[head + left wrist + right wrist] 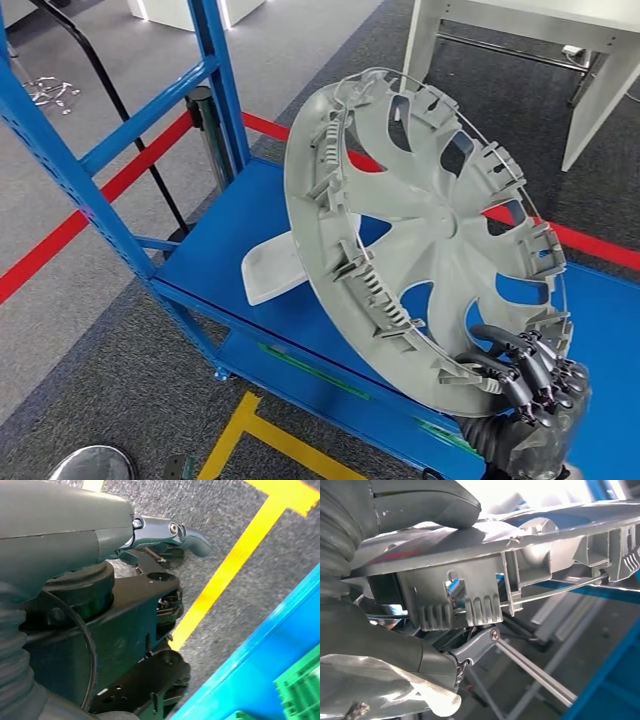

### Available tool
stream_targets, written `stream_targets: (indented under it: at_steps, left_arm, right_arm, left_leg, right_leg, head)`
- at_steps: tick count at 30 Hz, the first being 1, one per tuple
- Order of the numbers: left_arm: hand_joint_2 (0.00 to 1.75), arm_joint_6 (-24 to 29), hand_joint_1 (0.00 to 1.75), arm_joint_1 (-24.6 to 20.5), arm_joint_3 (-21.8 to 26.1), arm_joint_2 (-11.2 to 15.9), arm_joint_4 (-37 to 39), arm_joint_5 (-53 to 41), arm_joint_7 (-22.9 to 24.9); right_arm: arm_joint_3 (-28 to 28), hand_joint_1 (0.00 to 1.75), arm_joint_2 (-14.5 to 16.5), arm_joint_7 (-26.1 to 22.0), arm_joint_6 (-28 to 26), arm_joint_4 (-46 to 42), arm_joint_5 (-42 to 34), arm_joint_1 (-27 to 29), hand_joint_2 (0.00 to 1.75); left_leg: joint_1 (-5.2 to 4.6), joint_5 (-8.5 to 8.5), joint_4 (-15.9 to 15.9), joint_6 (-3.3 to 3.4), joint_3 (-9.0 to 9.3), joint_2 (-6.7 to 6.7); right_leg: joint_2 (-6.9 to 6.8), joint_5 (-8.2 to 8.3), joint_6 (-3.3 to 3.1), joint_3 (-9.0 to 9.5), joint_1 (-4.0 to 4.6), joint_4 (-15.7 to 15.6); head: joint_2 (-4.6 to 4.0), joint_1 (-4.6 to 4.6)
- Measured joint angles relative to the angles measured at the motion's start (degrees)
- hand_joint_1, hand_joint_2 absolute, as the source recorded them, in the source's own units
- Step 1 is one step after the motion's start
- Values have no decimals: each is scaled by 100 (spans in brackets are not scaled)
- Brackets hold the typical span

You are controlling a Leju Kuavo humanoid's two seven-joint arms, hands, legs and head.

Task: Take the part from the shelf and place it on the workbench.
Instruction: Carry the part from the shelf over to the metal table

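Note:
The part is a large grey wheel cover (423, 230), seen from its ribbed back and tilted up above the blue shelf board (219, 250). My right hand (536, 390) grips its lower rim at the near right, dark fingers curled over the edge. In the right wrist view the thick thumb (433, 502) presses one face of the rim (471, 580) while fingers (474, 647) hook under the clips. My left hand (75, 535) hangs beside my body above the floor, one finger (185, 532) stretched out, holding nothing.
A flat pale grey piece (272, 268) lies on the shelf board behind the cover. Blue uprights (60, 160) frame the shelf at left. A white workbench (596, 90) stands at the back right. A red barrier belt hangs above the floor and yellow tape (256, 430) marks the floor. A green crate (302, 690) sits low in the shelf.

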Motion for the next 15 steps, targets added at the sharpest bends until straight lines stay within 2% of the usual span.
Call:
stream_targets:
  at_steps: [1,2,3,4,5,7,8,9,11,12,13,14,15]
  left_arm:
    - [175,-3,0,-12,-1,-2,0,-1,-25]
    - [175,-5,0,-30,-2,0,0,-1,-34]
    - [175,-7,0,-51,-5,2,0,0,-35]
    - [175,-7,0,-70,-8,3,0,0,-35]
    - [175,-8,0,-79,-13,4,0,1,-35]
    - [175,-7,0,-75,-21,5,0,1,-35]
    - [175,-7,0,-71,-25,7,-1,1,-35]
    - [175,-7,0,-75,-28,8,-1,1,-35]
    - [175,-7,0,-96,-32,6,-3,1,-35]
    - [175,-7,0,-103,-33,3,-4,1,-35]
    - [175,-7,0,-105,-33,0,-5,1,-35]
    - [175,-5,0,-103,-34,-2,-7,1,-35]
    - [175,-2,0,-101,-34,-2,-7,1,-35]
  right_arm:
    - [2,175,0,-39,0,2,46,-54,175]
    - [5,175,0,-68,0,11,105,-113,175]
    - [10,175,4,-89,0,19,161,-166,175]
    - [19,175,9,-104,0,27,220,-210,175]
    - [27,175,15,-116,0,37,253,-247,175]
    - [40,175,21,-129,0,42,278,-291,175]
    - [44,175,22,-134,0,44,279,-303,175]
    - [48,175,22,-136,0,45,280,-306,175]
    - [51,175,22,-143,0,45,289,-307,175]
    - [51,175,23,-157,0,45,308,-314,175]
    - [50,175,34,-181,0,46,346,-327,175]
    - [45,175,54,-218,0,48,393,-346,175]
    - [37,175,83,-268,0,49,451,-372,175]
  left_leg:
    - [20,-23,32,-32,7,-81]
    - [32,-47,69,-72,2,-157]
    - [43,-68,116,-110,-19,-231]
    - [51,-77,150,-142,-45,-291]
    - [56,-72,165,-170,-72,-349]
    - [73,-54,166,-206,-98,-440]
    - [67,-84,219,-230,-123,-344]
    - [58,-166,363,-254,-191,-194]
    - [49,-466,987,-309,-489,169]
    - [57,-615,1368,-325,-682,231]
    - [63,-692,1658,-329,-834,255]
    - [64,-668,1777,-319,-903,263]
    - [57,-526,1661,-292,-859,271]
  right_leg:
    - [61,251,21,127,-24,-362]
    - [185,423,44,268,-45,-703]
    - [302,509,43,398,-61,-968]
    - [392,513,26,473,-67,-1101]
    - [425,480,-9,507,-56,-1123]
    - [331,484,-91,539,-44,-1144]
    - [268,487,-131,554,-44,-1151]
    - [196,484,-166,569,-47,-1160]
    - [30,470,-226,593,-36,-1171]
    - [-49,459,-244,597,-24,-1171]
    - [-124,448,-256,605,-13,-1171]
    - [-196,435,-267,617,-1,-1171]
    - [-263,421,-273,635,13,-1171]
  head:
    - [0,0]
    - [0,4]
    - [0,8]
    - [0,9]
    - [0,11]
    - [0,10]
    - [0,6]
    - [0,-7]
    - [0,-30]
    - [0,-35]
    - [0,-36]
    - [0,-37]
    - [0,-37]
